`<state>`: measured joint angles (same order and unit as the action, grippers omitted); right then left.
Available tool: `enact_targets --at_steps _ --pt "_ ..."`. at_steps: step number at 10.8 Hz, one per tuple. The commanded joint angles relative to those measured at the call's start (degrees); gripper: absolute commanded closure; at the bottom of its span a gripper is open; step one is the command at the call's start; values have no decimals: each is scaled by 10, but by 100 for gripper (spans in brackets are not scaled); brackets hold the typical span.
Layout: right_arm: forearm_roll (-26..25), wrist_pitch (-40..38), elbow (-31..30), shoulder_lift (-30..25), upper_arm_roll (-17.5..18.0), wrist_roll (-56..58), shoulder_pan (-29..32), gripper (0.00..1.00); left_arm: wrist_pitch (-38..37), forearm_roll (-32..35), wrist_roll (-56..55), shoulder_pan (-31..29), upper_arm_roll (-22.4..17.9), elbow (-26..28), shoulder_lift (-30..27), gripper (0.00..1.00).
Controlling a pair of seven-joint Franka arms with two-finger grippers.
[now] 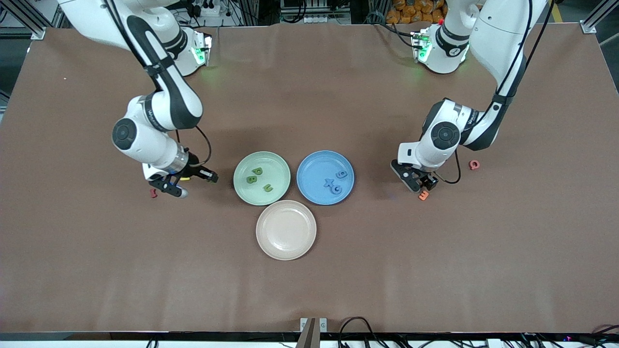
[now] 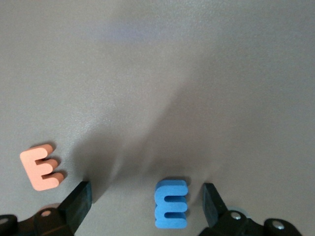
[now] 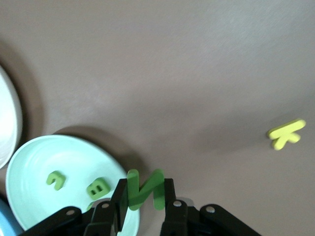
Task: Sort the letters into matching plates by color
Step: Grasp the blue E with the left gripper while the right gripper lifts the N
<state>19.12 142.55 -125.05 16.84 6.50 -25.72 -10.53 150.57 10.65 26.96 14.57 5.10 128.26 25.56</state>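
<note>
Front view — orange E beside left pincer.

The brown table carries three close-set plates: green plate, blue plate, beige plate nearest the front camera.

Loose letters lie on it: blue E, orange E, red piece, yellow K.

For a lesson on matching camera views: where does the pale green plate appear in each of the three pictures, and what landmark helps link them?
Front view: the green plate lies mid-table, beside the blue plate, three green letters on it.
Left wrist view: not in it.
Right wrist view: the green plate lies low, partly hidden by the right gripper, which grips a green letter.
Shared landmark: the green plate's own letters.
</note>
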Motion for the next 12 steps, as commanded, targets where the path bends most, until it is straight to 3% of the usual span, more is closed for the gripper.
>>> enact_targets --at_steps 1,3,4,5,6,7,10,11,12 --pt "28 -2 5 -3 -4 -43 -34 77 10 22 -4 -1 -4 5 -3 0" --pt "64 -2 5 -2 -4 -57 -57 77 10 22 -5 -2 -4 6 -3 0" --pt "65 -1 9 2 -4 -76 -69 77 10 22 -6 -6 -4 6 -3 37" --pt "65 -1 18 8 -4 -93 -78 77 10 13 -22 -12 -3 13 -4 60" --pt "65 -1 28 17 -4 -114 -86 77 10 12 -41 -18 -3 20 -4 93" --pt "65 -2 41 27 -4 -135 -93 77 10 12 -42 -28 -3 20 -5 100" --pt "64 -2 77 55 -4 -162 -108 76 9 12 -53 -29 -3 21 -6 100" --pt "63 -2 83 58 -4 -171 -112 68 6 11 -61 -29 -3 20 -7 100" --pt "58 -2 84 59 -4 -179 -113 31 4 12 -67 -28 -3 18 -9 100"
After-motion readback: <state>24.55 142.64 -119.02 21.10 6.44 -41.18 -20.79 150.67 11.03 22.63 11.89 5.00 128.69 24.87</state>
